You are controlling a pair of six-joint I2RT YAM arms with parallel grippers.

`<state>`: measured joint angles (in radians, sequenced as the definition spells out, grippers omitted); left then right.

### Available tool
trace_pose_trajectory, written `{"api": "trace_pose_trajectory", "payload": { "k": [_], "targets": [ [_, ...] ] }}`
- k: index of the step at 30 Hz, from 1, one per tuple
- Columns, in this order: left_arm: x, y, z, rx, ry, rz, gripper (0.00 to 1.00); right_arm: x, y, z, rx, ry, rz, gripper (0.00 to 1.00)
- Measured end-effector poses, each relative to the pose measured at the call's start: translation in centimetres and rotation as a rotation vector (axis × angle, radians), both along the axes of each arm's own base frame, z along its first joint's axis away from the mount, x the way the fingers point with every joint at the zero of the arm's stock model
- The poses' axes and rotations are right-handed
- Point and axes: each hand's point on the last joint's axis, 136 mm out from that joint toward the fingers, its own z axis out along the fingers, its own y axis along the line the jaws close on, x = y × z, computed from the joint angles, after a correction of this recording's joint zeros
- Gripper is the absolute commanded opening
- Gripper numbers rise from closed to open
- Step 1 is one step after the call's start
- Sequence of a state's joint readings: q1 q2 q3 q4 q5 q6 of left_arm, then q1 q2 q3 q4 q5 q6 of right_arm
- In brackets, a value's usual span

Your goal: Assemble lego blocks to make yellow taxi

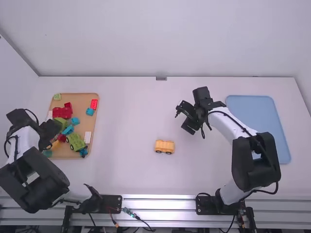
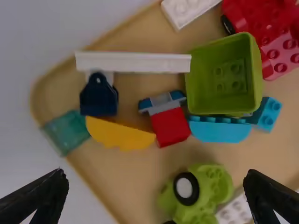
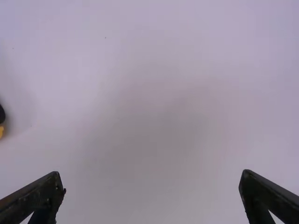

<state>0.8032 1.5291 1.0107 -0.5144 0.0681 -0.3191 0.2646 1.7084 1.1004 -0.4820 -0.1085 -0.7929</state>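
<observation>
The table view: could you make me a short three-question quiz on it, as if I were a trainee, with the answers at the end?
1. True or false: the light blue tray lies on the same side of the table as the right arm.
2. Which of these stands on the table between the two trays?
a) a red brick
b) a small yellow wheeled vehicle
c) a green box
3. Fill in the missing word: the left gripper is over the tan tray of blocks, with its two fingers ____ (apart or together).

Key: 1. True; 2. b; 3. apart
</observation>
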Motion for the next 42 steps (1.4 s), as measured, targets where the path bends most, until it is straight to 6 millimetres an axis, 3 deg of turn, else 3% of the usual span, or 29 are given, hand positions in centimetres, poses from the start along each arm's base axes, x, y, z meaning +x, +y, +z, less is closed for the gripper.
{"api": "trace_pose_trajectory", "payload": {
  "k": [4, 9, 12, 18, 24, 27, 32, 42],
  "targets": [
    [0.0, -1.3, -0.4, -0.116, -0.038, 0.114, 0.99, 0.0, 0.0, 0.0, 0.002, 0.000, -0.002, 0.99],
    [0.6, -0.9, -0.1, -0.139, -0.092, 0.209, 0.99, 0.0, 0.0, 0.0, 0.001, 0.000, -0.002, 0.99],
    [0.0, -1.2, -0.4, -0.163, -0.071, 0.246, 0.99, 0.0, 0.0, 0.0, 0.001, 0.000, -0.001, 0.99],
    [-1.5, -0.6, -2.0, -0.197, 0.033, 0.395, 0.99, 0.0, 0.0, 0.0, 0.001, 0.000, 0.000, 0.99],
    [-1.2, 0.7, -4.2, -0.264, 0.131, 0.543, 0.99, 0.0, 0.0, 0.0, 0.002, 0.001, -0.004, 0.99],
    [-1.6, 1.0, -5.4, -0.292, 0.169, 0.661, 0.92, -0.1, 0.0, 0.0, 0.001, 0.006, -0.004, 0.99],
    [-1.6, 1.4, -6.0, -0.300, 0.153, 0.775, 0.80, -0.3, -0.1, -0.1, -0.003, 0.016, -0.001, 0.99],
    [-2.7, 1.4, -8.2, -0.276, 0.117, 0.926, 0.83, -0.3, -0.1, -0.1, -0.004, 0.015, 0.000, 0.99]
  ]
}}
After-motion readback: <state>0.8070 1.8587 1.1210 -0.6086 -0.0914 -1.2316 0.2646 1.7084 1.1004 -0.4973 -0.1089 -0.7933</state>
